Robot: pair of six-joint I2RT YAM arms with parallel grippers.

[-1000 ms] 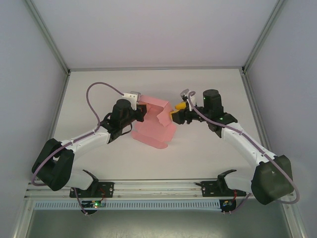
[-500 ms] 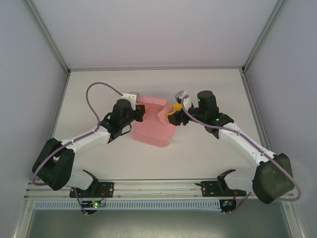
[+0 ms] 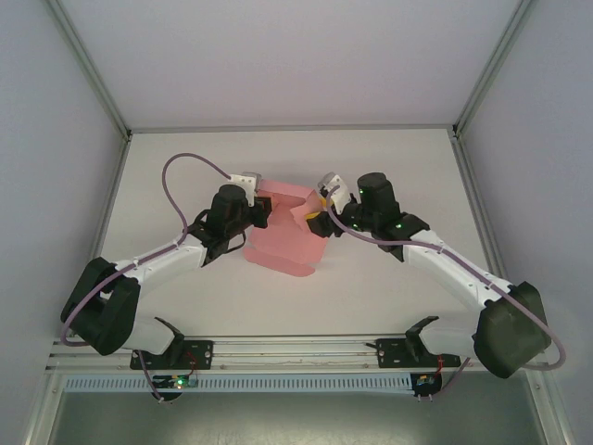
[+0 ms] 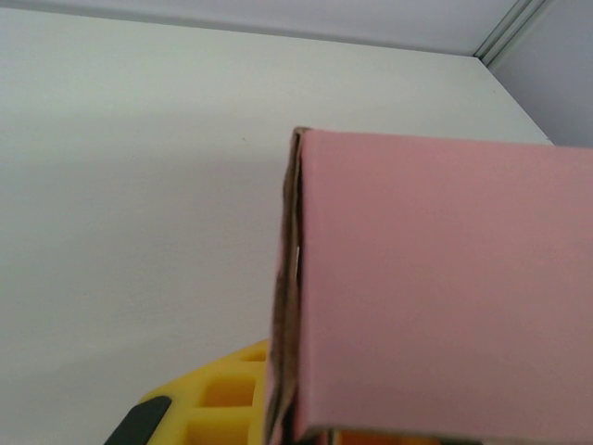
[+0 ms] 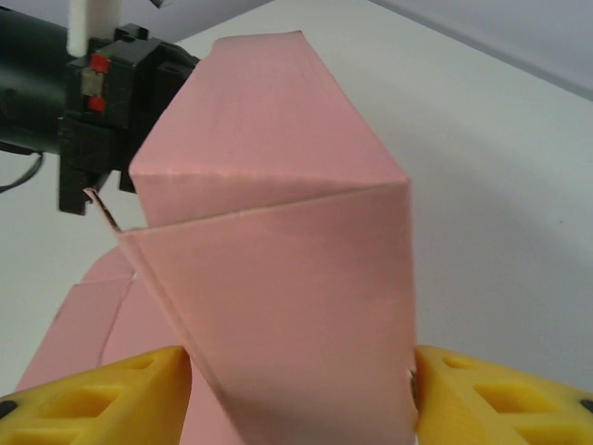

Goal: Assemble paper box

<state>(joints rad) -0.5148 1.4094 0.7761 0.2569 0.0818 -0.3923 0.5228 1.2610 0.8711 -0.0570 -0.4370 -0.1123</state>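
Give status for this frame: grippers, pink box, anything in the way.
Left gripper shut on paper box's edge. Right gripper open, fingers flanking the raised folded end. Box partly folded. No obstruction seen.

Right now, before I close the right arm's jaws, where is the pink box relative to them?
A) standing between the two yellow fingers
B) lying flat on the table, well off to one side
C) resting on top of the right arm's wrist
A: in the right wrist view the paper box stands between the two yellow fingers, one on each side of its folded panel.
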